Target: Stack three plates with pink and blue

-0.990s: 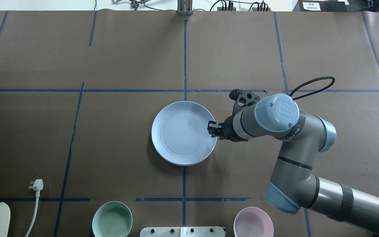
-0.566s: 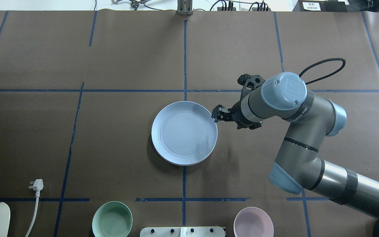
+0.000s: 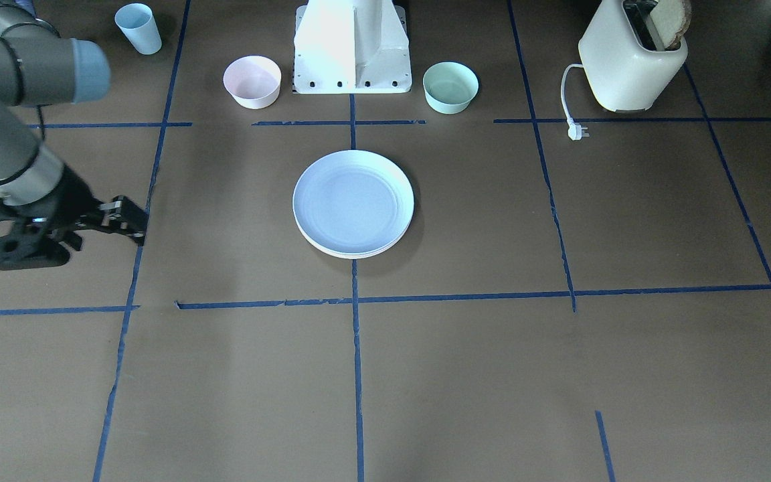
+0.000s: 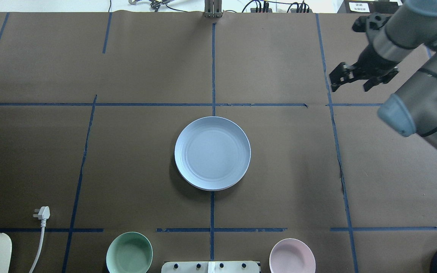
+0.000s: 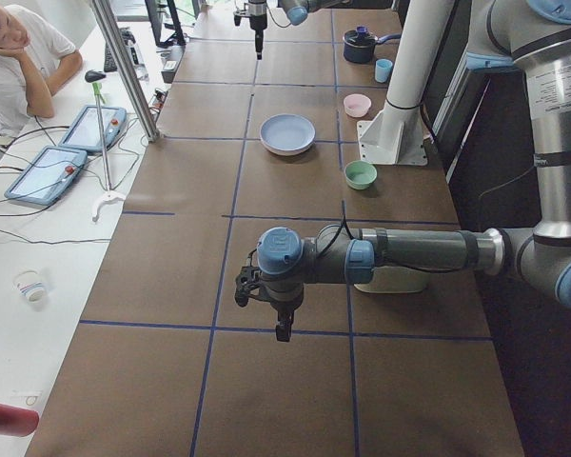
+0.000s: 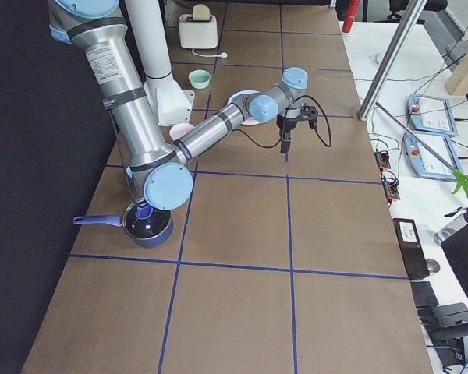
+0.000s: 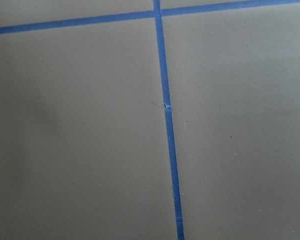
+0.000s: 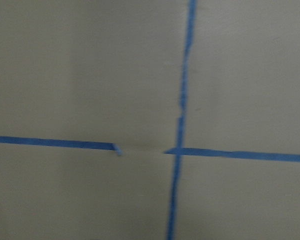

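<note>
Centrally, the blue plate (image 4: 212,152) lies atop a cream plate (image 3: 353,255). The right gripper (image 4: 336,80) hangs well apart, spread and empty. Whether the left gripper (image 5: 282,331) is spread, I cannot tell.

Smooth matt finish on the round pale blue plate (image 4: 212,152), faint rings pressed in. Dull brown paper over the desk (image 4: 146,68), crossed by blue tape strips (image 4: 213,68). Same matt look on the small mint-green bowl (image 4: 129,253) at seven o'clock, small pink bowl (image 4: 292,256) at five.
</note>
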Motion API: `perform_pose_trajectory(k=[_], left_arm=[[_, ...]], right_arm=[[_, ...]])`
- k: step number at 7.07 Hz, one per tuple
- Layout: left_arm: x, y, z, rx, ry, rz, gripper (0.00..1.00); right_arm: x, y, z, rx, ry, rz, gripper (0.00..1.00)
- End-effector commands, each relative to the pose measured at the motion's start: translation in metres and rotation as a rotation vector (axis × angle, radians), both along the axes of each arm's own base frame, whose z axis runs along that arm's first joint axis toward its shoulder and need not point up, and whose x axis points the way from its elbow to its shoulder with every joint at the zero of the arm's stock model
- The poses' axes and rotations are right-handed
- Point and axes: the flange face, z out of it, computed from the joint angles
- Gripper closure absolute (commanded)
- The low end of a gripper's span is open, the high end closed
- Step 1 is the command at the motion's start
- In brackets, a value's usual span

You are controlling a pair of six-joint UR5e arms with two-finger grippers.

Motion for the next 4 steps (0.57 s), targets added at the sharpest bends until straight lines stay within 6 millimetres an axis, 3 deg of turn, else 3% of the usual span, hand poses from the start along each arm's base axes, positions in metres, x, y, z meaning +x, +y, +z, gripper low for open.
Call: perform_pose_trajectory(k=[1, 2, 3, 4], left_arm=[[0.000, 0.002, 0.003, 0.001, -0.005, 0.004, 0.00], [-0.001, 0.003, 0.003, 0.001, -0.007, 0.005, 0.00], [-0.001, 0.004, 0.003, 0.003, -0.007, 0.006, 0.00], [-0.001, 0.004, 0.004, 0.000, -0.008, 0.006, 0.00]], right_arm=[[0.147, 0.005, 0.120, 0.097, 0.046, -0.140, 0.00], [0.197, 0.029, 0.163, 0.113, 0.044, -0.161, 0.00], [0.233, 0.067, 0.207, 0.099, 0.020, -0.174, 0.00], [0.261, 0.095, 0.236, 0.071, 0.026, -0.154, 0.01]])
